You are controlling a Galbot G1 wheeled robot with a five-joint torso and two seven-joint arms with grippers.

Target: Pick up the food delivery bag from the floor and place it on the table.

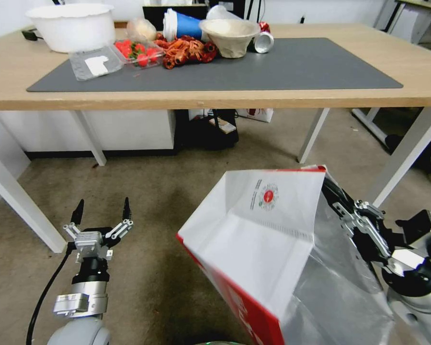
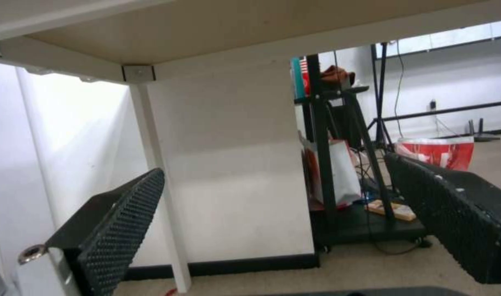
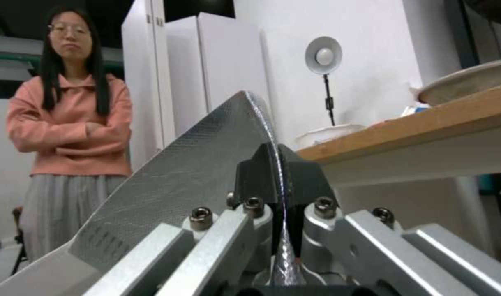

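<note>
We see our right tool (image 1: 331, 190) pinching the foil rim of the food delivery bag (image 1: 258, 239), bag tilted at near right above the floor (image 1: 143, 191), below the worktop (image 1: 225, 98), left tool (image 1: 101, 211) spread at near left.

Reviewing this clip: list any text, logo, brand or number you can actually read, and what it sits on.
Nothing here can be read.
The food delivery bag, pinched in the right gripper: round red logo with lines of print beside it, too small to read.
Red and white bag behind the table: white marks, blurred.
</note>
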